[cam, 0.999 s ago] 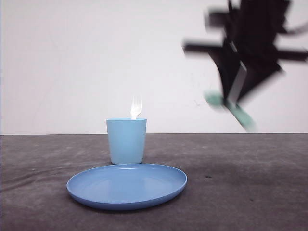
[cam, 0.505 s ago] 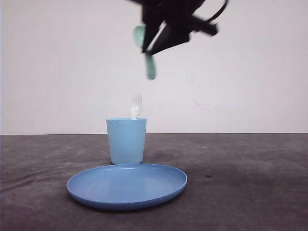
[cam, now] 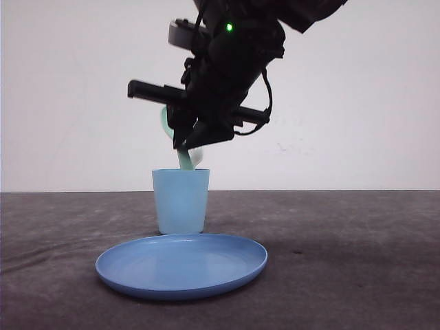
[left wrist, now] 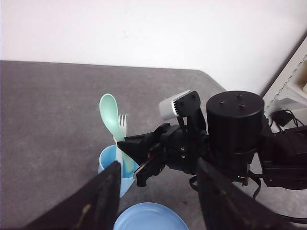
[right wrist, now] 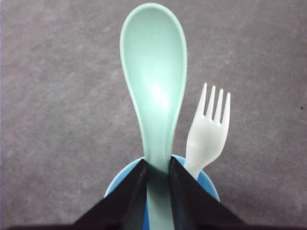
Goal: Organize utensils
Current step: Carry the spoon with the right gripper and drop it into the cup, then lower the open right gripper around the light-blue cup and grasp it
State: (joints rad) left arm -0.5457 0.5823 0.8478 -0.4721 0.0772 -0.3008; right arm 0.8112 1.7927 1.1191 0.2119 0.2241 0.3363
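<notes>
Left gripper (left wrist: 156, 191): jaws are seen spread, nothing between them, raised above the counter (cam: 357, 261). Light blue plastic cup (cam: 180, 201) is stood behind the blue round plastic plate (cam: 181, 265). The small white plastic four-tined fork (right wrist: 207, 135) is stood upright in the cup. Right gripper (right wrist: 157, 184): jaws are pressed on the thick handle of the mint-green plastic spoon (right wrist: 154, 91), bowl up, handle end at the cup mouth beside the fork. Both utensils are judged light, stiff and smooth, likely slippery; the handle's thick midsection is judged the best hold.
</notes>
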